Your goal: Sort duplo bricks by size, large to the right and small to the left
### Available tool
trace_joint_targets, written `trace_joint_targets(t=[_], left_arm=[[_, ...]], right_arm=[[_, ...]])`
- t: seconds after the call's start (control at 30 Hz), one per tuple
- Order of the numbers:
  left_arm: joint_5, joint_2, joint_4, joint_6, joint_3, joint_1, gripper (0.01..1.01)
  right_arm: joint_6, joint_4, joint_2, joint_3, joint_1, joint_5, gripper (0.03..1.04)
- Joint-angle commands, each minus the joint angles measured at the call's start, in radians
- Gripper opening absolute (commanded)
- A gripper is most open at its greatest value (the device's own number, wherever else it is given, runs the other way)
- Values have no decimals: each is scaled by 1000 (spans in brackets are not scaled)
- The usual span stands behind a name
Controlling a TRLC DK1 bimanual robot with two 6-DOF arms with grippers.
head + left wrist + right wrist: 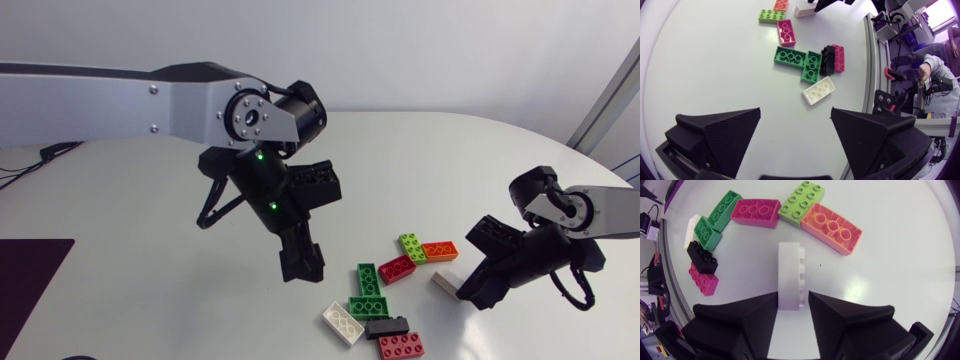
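Note:
A long white brick [789, 275] lies on its side on the table, its near end between the fingertips of my right gripper [793, 297]. The jaws stand open, with a sliver of gap on the stud side. From above, that gripper [470, 288] sits low at the table's right, just right of the white brick [447, 281]. My left gripper [302, 265] hangs over the table's middle, open wide with nothing between its fingers [720, 135]. Ahead of it lies a cluster of two green bricks [790, 56], a black brick [827, 60], a red brick [838, 57] and a long white brick [818, 90].
Just ahead of the right gripper lie an orange brick [832, 227], a lime brick [801, 202] and a red brick [755, 212]. A dark purple mat [30, 270] covers the table's left front corner.

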Motion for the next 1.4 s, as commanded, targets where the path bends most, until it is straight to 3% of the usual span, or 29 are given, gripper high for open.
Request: trace_joint_targets(t=[0.0,0.27,0.37,0.47,0.5,0.63,1.03,1.37], left_arm=[[7,-13,-25,16,-33,-6,975],[-8,-27,-53,42,-102,-21,925],[-13,-30,-54,59,-155,-20,707],[-13,-27,-47,56,-207,-24,228],[-13,-27,-40,45,-220,-37,174],[-7,-17,-14,28,-250,-99,139],[4,134,6,16,-221,-159,100],[35,284,-56,36,-17,-181,100]], right_arm=[[-23,6,19,-25,-17,-5,1000],[-3,-28,-57,20,-8,-25,1000],[37,-52,-109,24,33,-28,1000],[66,-60,-160,17,70,-28,1000],[75,-60,-168,12,79,-28,1000],[101,-62,-192,3,96,-36,1000],[93,-74,-258,-43,67,-65,1000],[69,-72,-275,-69,21,-90,998]])
